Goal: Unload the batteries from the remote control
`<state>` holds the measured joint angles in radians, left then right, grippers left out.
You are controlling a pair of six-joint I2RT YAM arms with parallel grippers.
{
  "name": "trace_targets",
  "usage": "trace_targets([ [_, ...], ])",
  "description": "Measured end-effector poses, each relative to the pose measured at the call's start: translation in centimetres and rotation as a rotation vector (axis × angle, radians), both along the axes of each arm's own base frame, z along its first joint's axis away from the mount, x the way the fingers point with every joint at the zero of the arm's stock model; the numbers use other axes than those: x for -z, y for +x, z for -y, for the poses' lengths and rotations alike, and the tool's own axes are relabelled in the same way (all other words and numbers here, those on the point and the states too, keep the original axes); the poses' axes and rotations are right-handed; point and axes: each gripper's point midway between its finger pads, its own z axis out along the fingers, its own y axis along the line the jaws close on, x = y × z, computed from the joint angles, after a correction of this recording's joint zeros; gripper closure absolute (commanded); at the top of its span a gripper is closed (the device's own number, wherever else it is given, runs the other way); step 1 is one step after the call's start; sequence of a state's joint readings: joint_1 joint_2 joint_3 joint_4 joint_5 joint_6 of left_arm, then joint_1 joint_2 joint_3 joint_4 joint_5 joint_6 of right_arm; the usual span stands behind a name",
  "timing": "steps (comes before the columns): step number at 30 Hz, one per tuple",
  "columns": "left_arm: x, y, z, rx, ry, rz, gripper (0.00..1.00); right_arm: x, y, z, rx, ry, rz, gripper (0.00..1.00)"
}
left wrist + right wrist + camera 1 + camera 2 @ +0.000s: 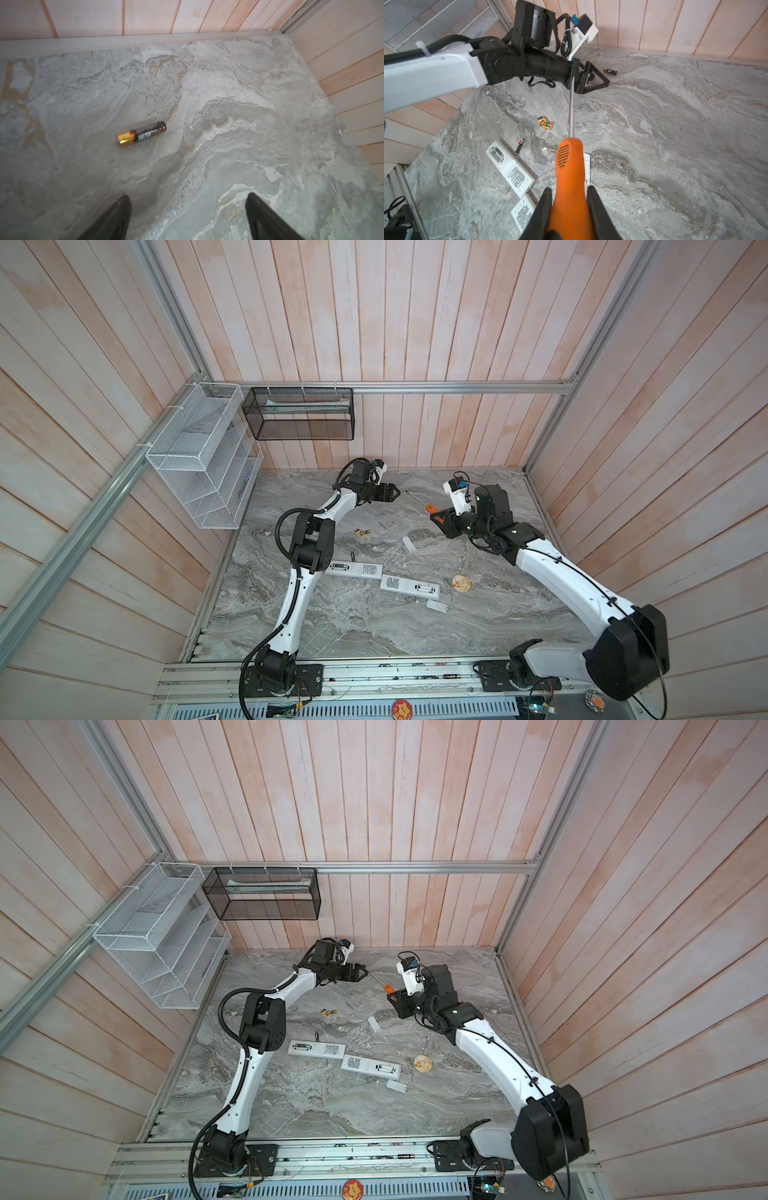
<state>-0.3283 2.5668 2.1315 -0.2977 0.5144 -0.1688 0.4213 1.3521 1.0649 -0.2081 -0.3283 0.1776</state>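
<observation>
A black battery [141, 133] with a gold end lies alone on the marble near the back wall. Just short of it my left gripper [188, 207] hangs open and empty; the right wrist view shows the same battery [610, 71] beyond that gripper. A second battery [519, 146] lies beside a white remote control [510, 166] whose compartment is open. Another remote [409, 585] lies next to it. My right gripper [569, 195] is shut on the orange handle of a screwdriver [570, 166], held above the table at mid right [440, 520].
Two white battery covers [408, 544] [436, 605] lie loose on the marble. A small colourful figure [363, 533] and a round tan disc [461, 583] sit mid-table. Wire baskets [199, 456] [299, 414] hang on the back left walls. The screwdriver shaft [572, 108] points at the left arm's wrist.
</observation>
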Motion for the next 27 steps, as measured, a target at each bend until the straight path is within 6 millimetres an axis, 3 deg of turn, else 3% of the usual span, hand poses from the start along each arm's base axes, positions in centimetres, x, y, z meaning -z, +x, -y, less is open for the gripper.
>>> trace_targets([
  [2,-0.2,-2.6,-1.5,-0.012,0.013,-0.043,0.1,1.1,1.0,0.1,0.006,0.011,-0.03,1.0],
  [4,-2.2,-4.4,-3.1,-0.035,0.021,-0.044,0.1,2.2,1.7,0.4,0.021,0.02,-0.062,1.0],
  [10,-13.4,-6.9,-10.3,-0.172,0.025,0.133,0.08,3.2,4.8,1.9,0.101,0.073,-0.079,1.0],
  [12,-14.8,-8.1,-12.2,-0.212,0.053,0.165,0.08,4.0,6.8,2.0,0.118,0.078,-0.096,1.0],
  [15,-13.8,-11.6,-13.6,-0.231,0.089,0.14,0.07,5.5,10.9,0.9,0.112,0.085,-0.13,1.0],
  [19,-9.5,-16.1,-15.2,-0.242,0.128,0.019,0.07,7.6,16.9,-1.2,0.083,0.077,-0.149,1.0],
  [22,-7.5,-18.1,-16.5,-0.264,0.16,-0.045,0.07,9.0,19.2,-1.9,0.083,0.069,-0.169,1.0],
  [27,-8.6,-19.9,-17.4,-0.281,0.155,-0.034,0.07,10.5,23.8,-3.5,0.067,0.066,-0.173,1.0],
])
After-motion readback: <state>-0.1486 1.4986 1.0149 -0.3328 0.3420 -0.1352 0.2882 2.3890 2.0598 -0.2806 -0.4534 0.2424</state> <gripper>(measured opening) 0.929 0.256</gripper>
